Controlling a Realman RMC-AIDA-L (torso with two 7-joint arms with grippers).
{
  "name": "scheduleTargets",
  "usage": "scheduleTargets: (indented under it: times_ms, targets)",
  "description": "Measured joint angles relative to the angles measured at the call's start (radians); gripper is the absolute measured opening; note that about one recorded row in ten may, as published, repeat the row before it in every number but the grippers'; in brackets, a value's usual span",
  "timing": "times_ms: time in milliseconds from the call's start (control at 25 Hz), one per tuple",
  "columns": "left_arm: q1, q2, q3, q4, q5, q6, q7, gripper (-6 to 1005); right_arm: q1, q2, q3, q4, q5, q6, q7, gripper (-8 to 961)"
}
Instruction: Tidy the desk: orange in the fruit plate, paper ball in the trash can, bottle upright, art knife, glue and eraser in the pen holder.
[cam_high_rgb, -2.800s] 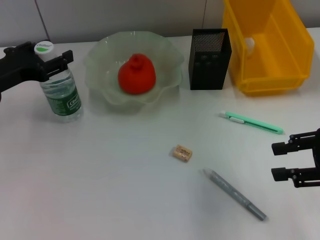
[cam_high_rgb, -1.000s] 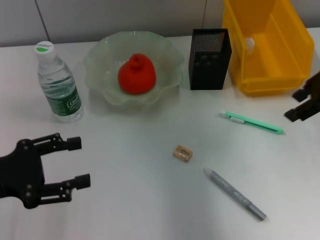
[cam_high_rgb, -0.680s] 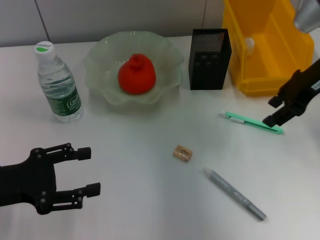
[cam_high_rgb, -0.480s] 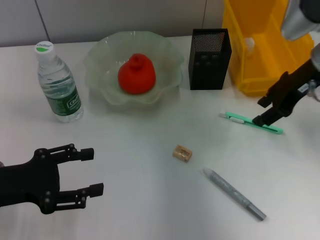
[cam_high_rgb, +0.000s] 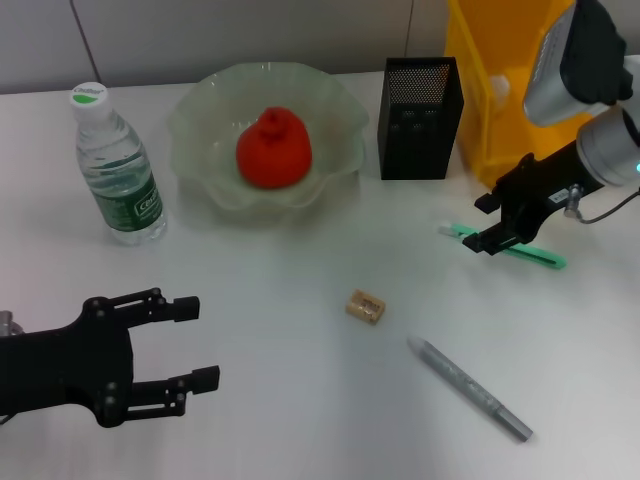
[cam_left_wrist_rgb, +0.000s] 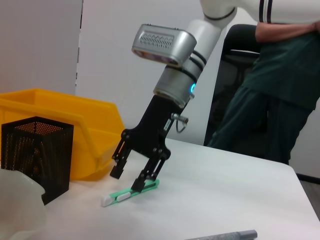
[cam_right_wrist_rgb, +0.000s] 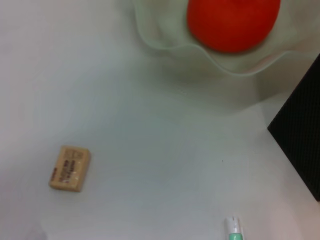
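Left gripper (cam_high_rgb: 195, 340) hovers low over the near left tabletop (cam_high_rgb: 300, 400), jaws spread wide, nothing held. Grey glue stick (cam_high_rgb: 468, 388) lies flat near right, angled, well apart from both grippers; its tip also shows in the left wrist view (cam_left_wrist_rgb: 225, 235). Eraser (cam_high_rgb: 365, 306) lies flat mid-table, between the glue stick and the fruit plate; seen too in the right wrist view (cam_right_wrist_rgb: 69, 168).

Right gripper (cam_high_rgb: 484, 222) is down at the green art knife (cam_high_rgb: 505, 245), jaws apart and straddling the knife near its white end; left wrist view shows one finger touching or just over the knife (cam_left_wrist_rgb: 131, 191), the other raised off to the side (cam_left_wrist_rgb: 134, 174). Knife lies flat on the tabletop, not lifted.

Bottle (cam_high_rgb: 115, 170) stands upright at far left, cap on. Fruit plate (cam_high_rgb: 200, 110) at far centre holds the orange. Black mesh pen holder (cam_high_rgb: 420, 118) stands just beside the plate on the right. Yellow bin (cam_high_rgb: 520, 110) behind it at far right; a whitish thing shows on its inner wall, cannot tell what.
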Motion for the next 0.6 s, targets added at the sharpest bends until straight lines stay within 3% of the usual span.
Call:
scheduleTargets:
  times_ms: [160,600]
  targets:
    - [-0.007,0.000,0.000,-0.020,0.000,-0.005,0.003,785,-0.022,0.014,0.000,0.021,0.038,0.069,-0.052,583]
    - [-0.012,0.000,0.000,-0.028,0.001,-0.023,0.001,785,-0.030,0.014,0.008,0.062,0.078,0.118,-0.080,579]
